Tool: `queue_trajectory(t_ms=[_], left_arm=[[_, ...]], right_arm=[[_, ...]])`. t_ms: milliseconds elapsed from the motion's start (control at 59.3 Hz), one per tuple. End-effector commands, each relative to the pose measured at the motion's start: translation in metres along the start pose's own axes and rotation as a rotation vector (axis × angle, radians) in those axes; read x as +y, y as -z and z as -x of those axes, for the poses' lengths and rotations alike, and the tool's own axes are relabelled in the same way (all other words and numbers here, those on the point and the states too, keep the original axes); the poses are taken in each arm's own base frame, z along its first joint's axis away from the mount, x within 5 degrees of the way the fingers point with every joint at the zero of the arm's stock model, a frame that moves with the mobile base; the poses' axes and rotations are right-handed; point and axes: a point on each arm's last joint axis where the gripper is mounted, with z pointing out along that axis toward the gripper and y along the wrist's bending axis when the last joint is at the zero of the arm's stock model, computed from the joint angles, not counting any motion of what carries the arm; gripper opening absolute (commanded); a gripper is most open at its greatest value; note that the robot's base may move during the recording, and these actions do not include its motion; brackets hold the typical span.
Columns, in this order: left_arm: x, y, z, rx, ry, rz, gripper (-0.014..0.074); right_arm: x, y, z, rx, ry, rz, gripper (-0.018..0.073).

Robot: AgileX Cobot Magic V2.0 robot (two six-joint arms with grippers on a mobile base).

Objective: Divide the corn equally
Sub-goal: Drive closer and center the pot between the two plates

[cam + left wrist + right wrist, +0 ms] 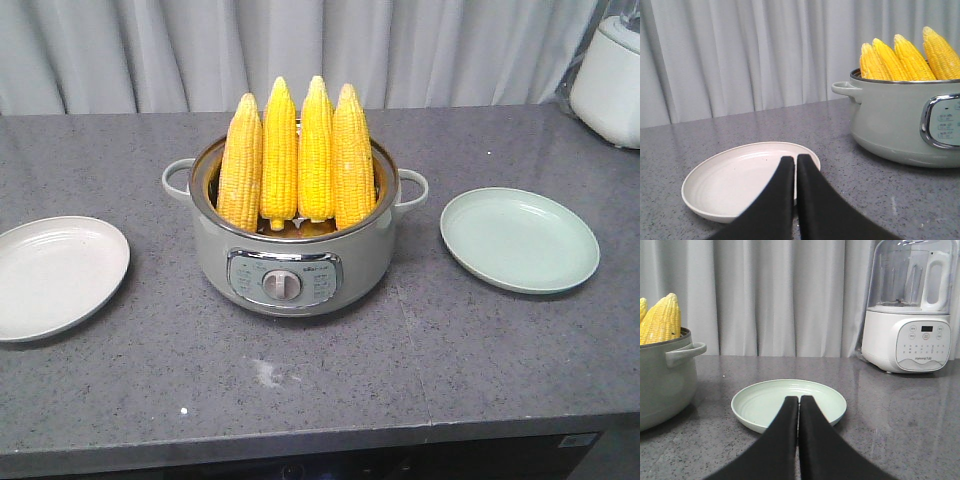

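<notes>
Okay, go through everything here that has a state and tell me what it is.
corn: four cobs, upright in the cooker, tips up
cooker: open, no lid on
white plate: empty
green plate: empty
left claw: shut, empty
right claw: shut, empty
</notes>
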Motion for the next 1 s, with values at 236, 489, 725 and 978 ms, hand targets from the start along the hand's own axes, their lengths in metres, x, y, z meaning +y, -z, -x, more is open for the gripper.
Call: queue_trajectory(t_ms=[236, 489, 725, 978], left_arm=[[0.0021, 0.0010, 0.0030, -0.072, 0.013, 0.027, -0.0006], [0.0021, 0.0010, 0.0030, -0.072, 0.013, 0.027, -0.0006], [0.0021, 0.0010, 0.0030, -0.072, 0.013, 0.027, -0.0006], [0.0021, 0.0010, 0.0030, -0.072, 0.013, 0.027, -0.0006]], right_arm=[[0.0006, 0.0006, 0.0032, -0.069, 0.010, 0.006, -0.0003], [0.0006, 0.0006, 0.0032, -0.069, 0.010, 0.006, -0.0003], [0.0006, 0.0006, 0.0032, -0.069, 0.010, 0.006, -0.0003], [0.0006, 0.0006, 0.0032, -0.069, 0.010, 0.006, -0.0003]])
